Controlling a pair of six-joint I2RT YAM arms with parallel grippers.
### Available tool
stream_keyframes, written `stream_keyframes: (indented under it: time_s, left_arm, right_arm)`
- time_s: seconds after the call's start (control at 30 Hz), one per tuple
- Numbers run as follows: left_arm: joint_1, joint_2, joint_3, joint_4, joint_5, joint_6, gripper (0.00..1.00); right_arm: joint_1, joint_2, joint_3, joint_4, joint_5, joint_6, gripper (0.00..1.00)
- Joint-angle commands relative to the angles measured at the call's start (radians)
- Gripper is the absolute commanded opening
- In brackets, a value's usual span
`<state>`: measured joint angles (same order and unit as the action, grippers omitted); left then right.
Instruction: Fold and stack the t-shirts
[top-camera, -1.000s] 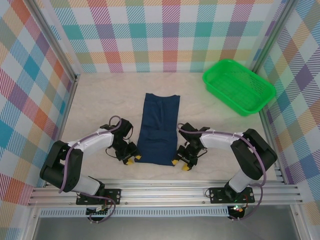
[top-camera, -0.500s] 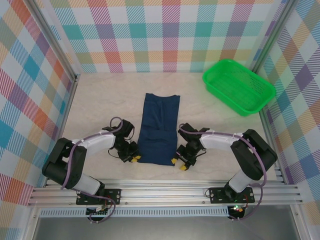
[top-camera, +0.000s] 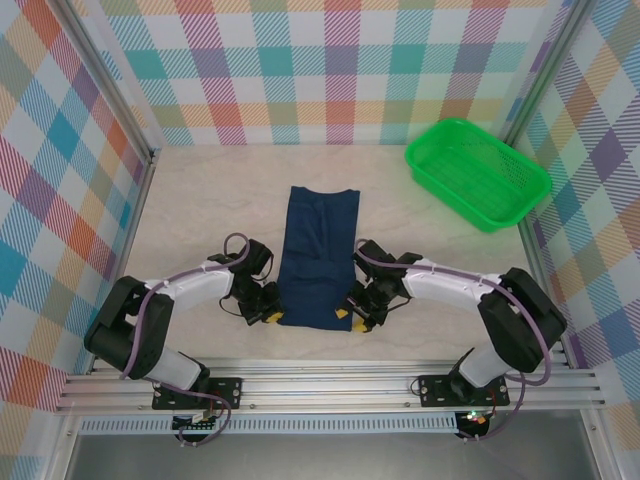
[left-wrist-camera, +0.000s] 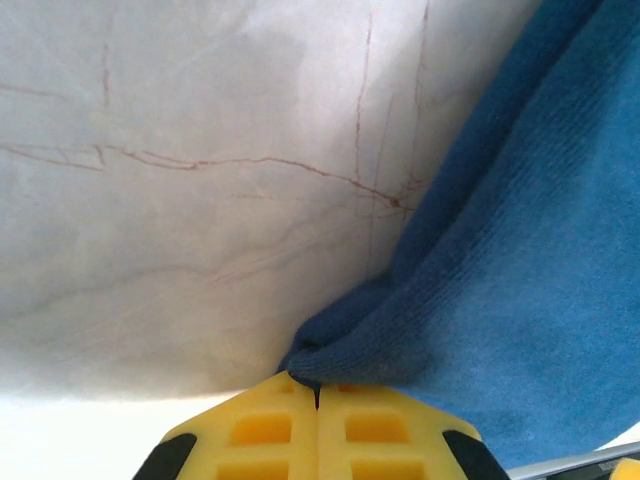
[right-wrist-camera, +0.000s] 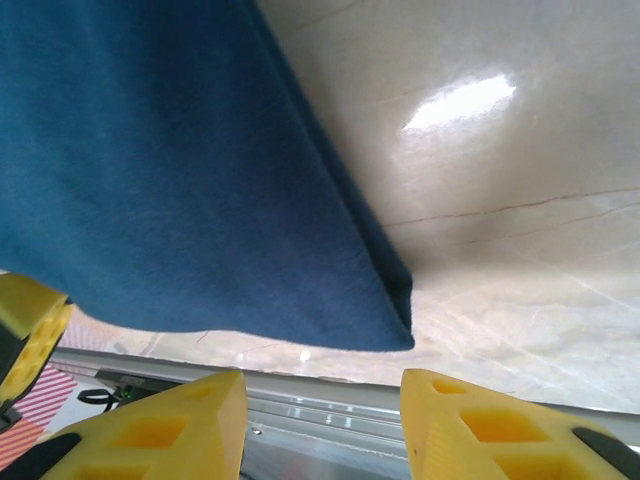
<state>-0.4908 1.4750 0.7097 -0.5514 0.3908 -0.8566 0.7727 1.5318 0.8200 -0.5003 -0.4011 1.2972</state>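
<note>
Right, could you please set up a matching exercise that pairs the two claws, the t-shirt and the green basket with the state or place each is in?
Things:
1. left claw
2. right claw
3. t-shirt
4. green basket

States or places:
A. standing empty at the far right
B. open, at the near right corner of the cloth
C. lying flat in the middle as a long folded strip
D. shut on the near left corner of the cloth

Pairs: 1-D, 2-B, 3-C, 4-A
</note>
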Motion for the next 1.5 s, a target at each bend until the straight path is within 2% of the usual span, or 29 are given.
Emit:
stream_keyframes:
  time_s: [0.0,0.33,0.5,0.63,0.73,0.87,1.17,1.3,1.4,1.47]
  left_arm:
    - [-0.021,-0.039,0.011,-0.045,-0.020,-0.005,0.00]
    - [-0.049,-0.077,-0.023,-0.051,-0.013,-0.028,0.00]
    - [-0.073,-0.080,-0.039,-0.045,-0.009,-0.037,0.00]
    - [-0.085,-0.091,-0.051,-0.049,-0.015,-0.036,0.00]
    - [-0.097,-0.104,-0.052,-0.055,-0.021,-0.039,0.00]
    - [-0.123,-0.139,-0.046,-0.094,-0.026,-0.036,0.00]
    - [-0.209,-0.337,0.002,-0.236,0.019,-0.034,0.00]
    - [-0.185,-0.403,0.142,-0.308,-0.068,-0.059,0.00]
    - [-0.126,-0.389,0.233,-0.305,-0.117,-0.101,0.00]
    - [-0.074,-0.348,0.276,-0.279,-0.103,-0.119,0.00]
  right_arm:
    - [0.014,0.040,-0.001,-0.007,-0.002,-0.014,0.44]
    - [0.023,0.123,0.027,0.009,0.007,-0.016,0.40]
    - [0.024,0.169,0.082,0.013,0.039,-0.040,0.27]
    - [0.024,0.161,0.116,-0.008,0.085,-0.080,0.08]
    - [0.024,0.134,0.122,-0.036,0.105,-0.113,0.00]
    - [0.023,0.082,0.103,-0.092,0.084,-0.165,0.00]
    - [0.042,-0.106,0.072,-0.267,-0.092,-0.265,0.00]
    - [-0.001,-0.148,0.169,-0.343,-0.085,-0.281,0.00]
    - [-0.079,-0.145,0.259,-0.371,-0.089,-0.288,0.00]
    - [-0.132,-0.117,0.333,-0.386,-0.107,-0.303,0.00]
